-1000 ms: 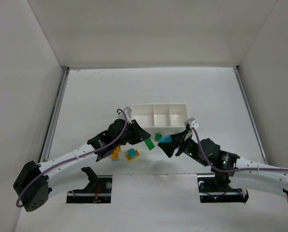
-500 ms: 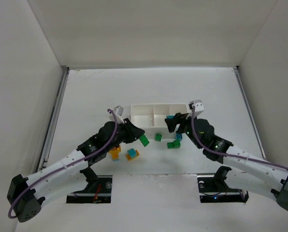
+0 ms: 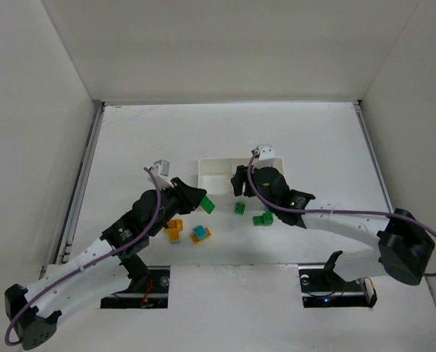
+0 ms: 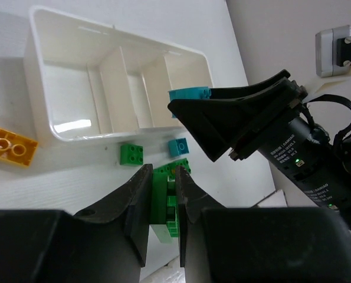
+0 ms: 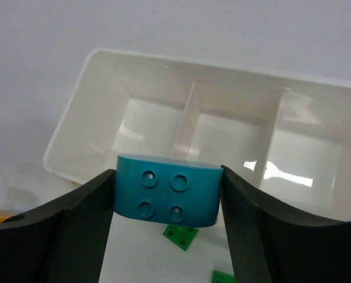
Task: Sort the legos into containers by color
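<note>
My left gripper (image 3: 201,202) is shut on a green lego (image 3: 209,205) and holds it just off the white tray's (image 3: 214,173) near-left corner. In the left wrist view the green lego (image 4: 166,203) sits between the jaws. My right gripper (image 3: 239,182) is shut on a cyan-blue lego (image 5: 168,190) and holds it over the tray's near wall (image 5: 92,127). The same cyan-blue lego shows in the left wrist view (image 4: 190,94). The tray's three compartments (image 5: 199,138) look empty.
Two loose green legos (image 3: 239,208) (image 3: 263,218) lie in front of the tray. An orange-yellow lego (image 3: 175,230) and a cyan-and-orange one (image 3: 200,234) lie under my left arm. A small cyan lego (image 4: 177,146) lies beside a green one (image 4: 131,154).
My right gripper came down with the cyan-blue lego and moved back over the tray. My left gripper moved up and left with the green lego.
</note>
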You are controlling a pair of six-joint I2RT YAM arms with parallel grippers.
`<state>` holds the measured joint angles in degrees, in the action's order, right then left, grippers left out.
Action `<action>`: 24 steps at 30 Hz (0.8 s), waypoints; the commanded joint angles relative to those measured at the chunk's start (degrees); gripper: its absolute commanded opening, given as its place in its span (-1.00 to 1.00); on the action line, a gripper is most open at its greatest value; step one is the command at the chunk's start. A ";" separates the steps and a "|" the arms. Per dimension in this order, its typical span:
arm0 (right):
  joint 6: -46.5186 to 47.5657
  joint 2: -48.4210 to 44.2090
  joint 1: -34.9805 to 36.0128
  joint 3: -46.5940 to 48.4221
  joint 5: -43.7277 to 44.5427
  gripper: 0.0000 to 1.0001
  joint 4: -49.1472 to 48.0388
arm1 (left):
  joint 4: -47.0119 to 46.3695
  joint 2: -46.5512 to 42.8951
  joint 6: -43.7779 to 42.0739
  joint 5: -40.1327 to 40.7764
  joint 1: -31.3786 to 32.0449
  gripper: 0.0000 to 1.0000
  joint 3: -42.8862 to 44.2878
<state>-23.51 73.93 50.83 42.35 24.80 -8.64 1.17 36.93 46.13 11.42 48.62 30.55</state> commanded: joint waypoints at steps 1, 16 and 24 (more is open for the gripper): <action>0.66 4.19 0.10 4.58 1.30 0.10 -4.89 | 1.38 -0.63 -1.66 2.29 -0.85 -0.74 1.01; 1.01 10.62 -4.91 4.85 3.24 0.72 -7.79 | -1.26 3.67 -1.30 2.38 -0.85 -0.73 0.21; 1.97 2.55 -4.82 2.31 3.59 0.76 -7.70 | -3.10 6.84 -2.09 3.08 -0.50 -0.73 2.14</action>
<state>-22.44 81.89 45.91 44.88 27.92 -12.47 1.65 43.00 45.39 13.19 47.94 30.41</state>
